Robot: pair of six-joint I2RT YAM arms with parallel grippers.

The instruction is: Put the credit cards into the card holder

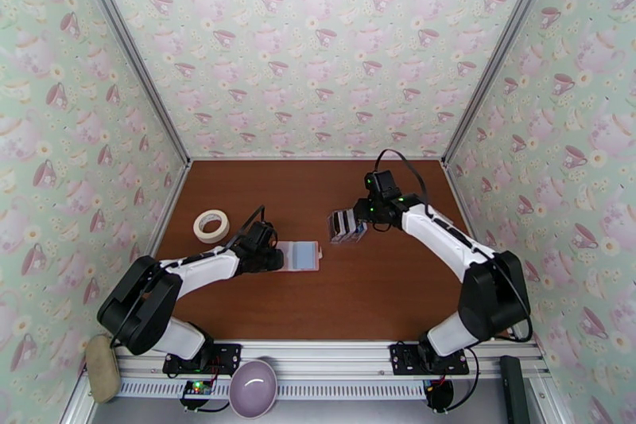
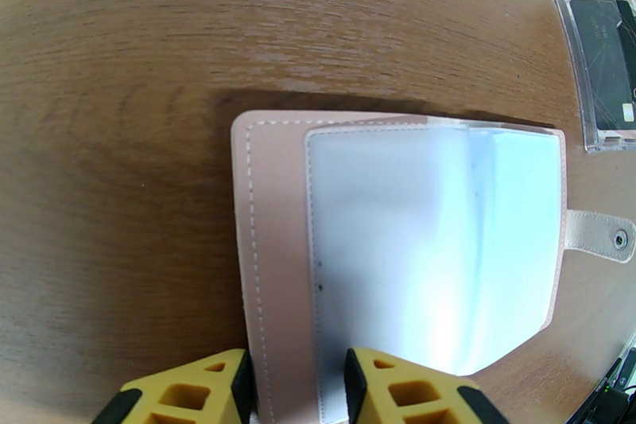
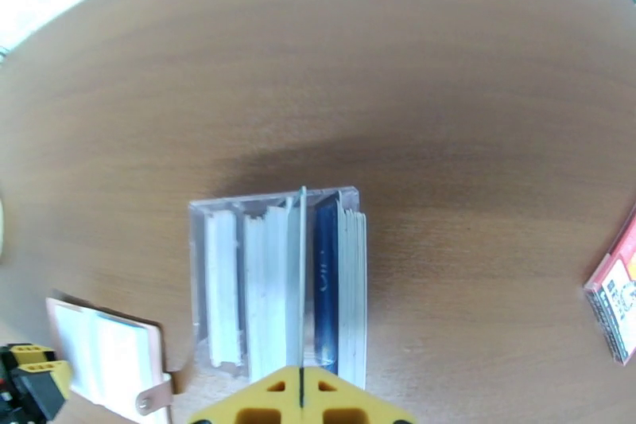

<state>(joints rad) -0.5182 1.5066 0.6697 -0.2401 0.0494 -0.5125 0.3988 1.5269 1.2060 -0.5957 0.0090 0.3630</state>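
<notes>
The pale pink card holder [image 1: 303, 254] lies open on the table, its blue-grey sleeve [image 2: 429, 250] facing up and its snap tab [image 2: 600, 235] pointing right. My left gripper [image 2: 298, 358] stands partly open at its near edge, with the pink margin showing between the yellow fingers [image 2: 191, 390]. The credit cards [image 3: 270, 282] stand on edge in a clear stand [image 1: 346, 225] at mid-table. My right gripper [image 3: 302, 378] is shut on one thin credit card [image 3: 302, 282], seen edge-on in the middle of the bunch, beside a dark blue card [image 3: 326, 290].
A white tape roll [image 1: 211, 225] lies left of the card holder near the left wall. A red and white pack [image 3: 616, 290] sits to the right of the stand. A purple bowl [image 1: 253, 386] rests on the front rail. Papered walls close in three sides.
</notes>
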